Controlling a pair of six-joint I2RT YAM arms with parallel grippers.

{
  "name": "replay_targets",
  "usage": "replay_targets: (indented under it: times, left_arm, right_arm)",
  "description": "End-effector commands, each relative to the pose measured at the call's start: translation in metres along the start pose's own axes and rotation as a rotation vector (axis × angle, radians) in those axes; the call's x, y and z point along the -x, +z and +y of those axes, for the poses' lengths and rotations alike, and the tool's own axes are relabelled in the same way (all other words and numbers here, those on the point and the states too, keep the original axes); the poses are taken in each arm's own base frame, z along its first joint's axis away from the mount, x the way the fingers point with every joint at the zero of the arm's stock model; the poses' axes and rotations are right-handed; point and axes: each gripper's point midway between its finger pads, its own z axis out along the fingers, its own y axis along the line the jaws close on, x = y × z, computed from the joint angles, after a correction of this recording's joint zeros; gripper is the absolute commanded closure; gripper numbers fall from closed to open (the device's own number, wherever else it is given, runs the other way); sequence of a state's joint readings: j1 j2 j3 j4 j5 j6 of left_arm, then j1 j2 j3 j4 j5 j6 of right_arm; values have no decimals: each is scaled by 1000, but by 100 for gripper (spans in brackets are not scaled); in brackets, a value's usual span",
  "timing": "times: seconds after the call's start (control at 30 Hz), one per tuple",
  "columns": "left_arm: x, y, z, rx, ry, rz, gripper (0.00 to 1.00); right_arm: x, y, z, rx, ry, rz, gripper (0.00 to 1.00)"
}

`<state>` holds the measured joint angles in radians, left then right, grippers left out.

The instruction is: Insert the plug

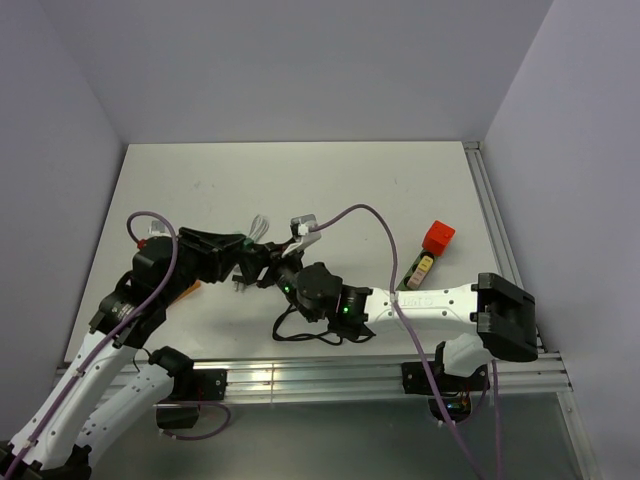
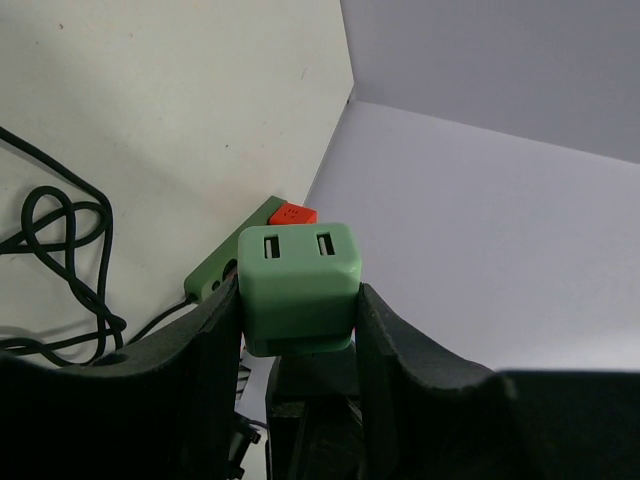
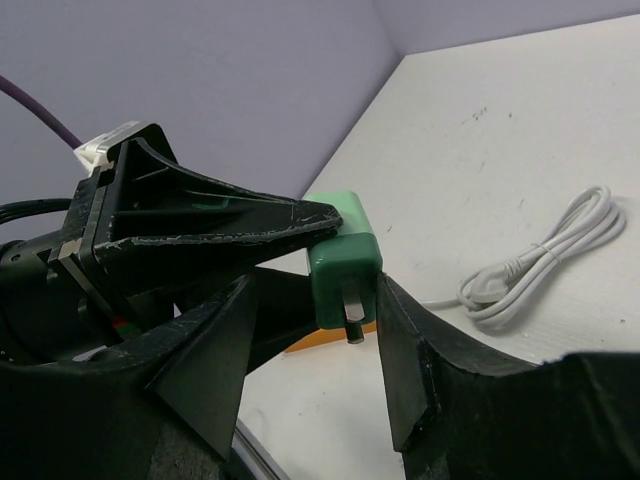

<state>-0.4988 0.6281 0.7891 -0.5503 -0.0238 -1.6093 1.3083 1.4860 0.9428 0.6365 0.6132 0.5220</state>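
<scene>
My left gripper (image 2: 298, 315) is shut on a green plug (image 2: 298, 285), which shows two slots on its face. In the right wrist view the plug (image 3: 345, 260) has metal prongs pointing down, held above the table. My right gripper (image 3: 318, 300) is open around the plug; its right finger (image 3: 410, 350) is against the plug's side and the left finger (image 3: 215, 360) stands well apart. In the top view both grippers meet left of the table's centre: the left (image 1: 258, 266) and the right (image 1: 288, 276). The green power strip (image 1: 420, 270) with a red end (image 1: 437, 236) lies at the right.
A coiled white cable (image 1: 258, 228) lies just behind the grippers and also shows in the right wrist view (image 3: 545, 260). A black cable (image 1: 300, 330) loops under the right arm. An orange object (image 1: 190, 288) lies beneath the left arm. Purple walls surround the table.
</scene>
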Motion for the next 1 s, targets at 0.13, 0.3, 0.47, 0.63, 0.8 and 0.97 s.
replay_targets:
  times: [0.13,0.3,0.47,0.63,0.8,0.97]
  left_arm:
    - [-19,-17,-24,-85,0,103,100]
    - [-20,-19,-26,-91,1,107,100]
    - [-19,-21,-27,-93,8,102,100]
    - [-24,-20,-26,-93,14,130,100]
    - [-29,-21,-25,-112,31,158,100]
    - [-37,-22,-18,-100,79,210,52]
  right_arm:
    - [3,12,-4,-34,-2,-24,42]
    - [2,10,-10,-52,-22,-20,43]
    - [4,5,-16,-64,-29,-26,43]
    - [6,5,-14,-35,-36,-31,44]
    - [8,10,-13,-12,-42,-34,60]
    - [9,2,-11,22,-69,-17,100]
